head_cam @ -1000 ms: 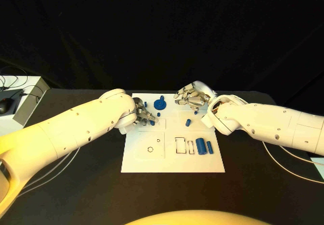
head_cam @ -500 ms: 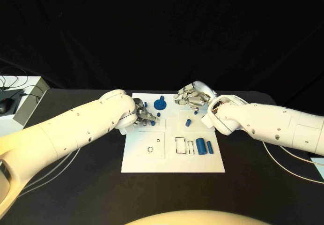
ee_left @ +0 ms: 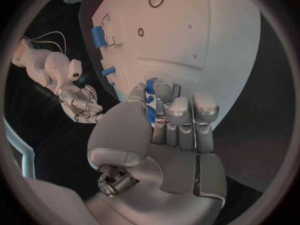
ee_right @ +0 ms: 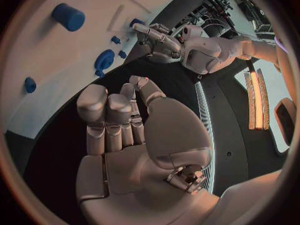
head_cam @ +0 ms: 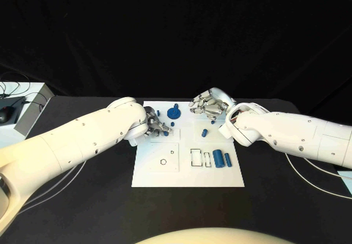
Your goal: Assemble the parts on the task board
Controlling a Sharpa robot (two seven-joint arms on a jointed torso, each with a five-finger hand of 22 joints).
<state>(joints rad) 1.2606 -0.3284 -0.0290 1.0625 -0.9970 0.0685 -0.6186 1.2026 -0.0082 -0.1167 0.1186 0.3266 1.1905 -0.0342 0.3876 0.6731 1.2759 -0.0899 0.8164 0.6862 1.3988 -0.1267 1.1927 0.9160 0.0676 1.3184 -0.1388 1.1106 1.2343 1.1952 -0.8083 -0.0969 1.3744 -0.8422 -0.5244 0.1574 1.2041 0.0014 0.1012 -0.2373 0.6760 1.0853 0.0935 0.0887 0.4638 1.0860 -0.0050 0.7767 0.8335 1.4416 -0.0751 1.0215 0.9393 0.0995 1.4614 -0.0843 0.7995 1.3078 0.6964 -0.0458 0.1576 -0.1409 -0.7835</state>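
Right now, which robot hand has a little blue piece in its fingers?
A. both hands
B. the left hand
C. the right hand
B: the left wrist view shows a small blue part pinched in the left hand, while the right hand has curled fingers with nothing in them.

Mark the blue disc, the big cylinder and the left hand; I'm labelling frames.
blue disc (head_cam: 174, 112), head view, middle of its round face
big cylinder (head_cam: 217, 158), head view, mid-body
left hand (ee_left: 167, 116), left wrist view, backs of the curled fingers
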